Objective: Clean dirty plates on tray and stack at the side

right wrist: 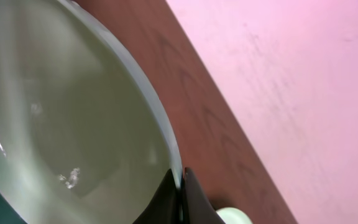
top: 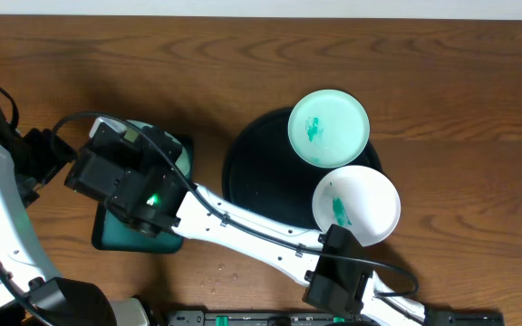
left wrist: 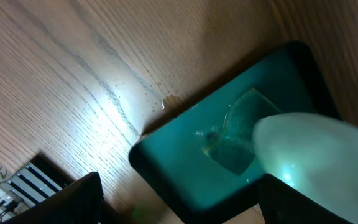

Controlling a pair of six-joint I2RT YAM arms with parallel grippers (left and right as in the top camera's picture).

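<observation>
A pale mint plate [right wrist: 73,112] is pinched by its rim in my right gripper [right wrist: 180,186], which is shut on it. In the overhead view this plate [top: 182,159] shows only as a sliver under the right wrist, above the teal rectangular tray [top: 116,237]. My left gripper [left wrist: 179,202] hangs open and empty beside that tray, left of the held plate [left wrist: 316,155]. On the round black tray [top: 252,172] rest a mint plate [top: 329,127] and a white plate [top: 356,204], both smeared with teal.
The right arm [top: 243,231] stretches diagonally across the table's front, from the bottom right to the teal tray. A glossy patch [left wrist: 232,140] lies inside the teal tray [left wrist: 185,168]. Small water drops dot the wood near the front edge.
</observation>
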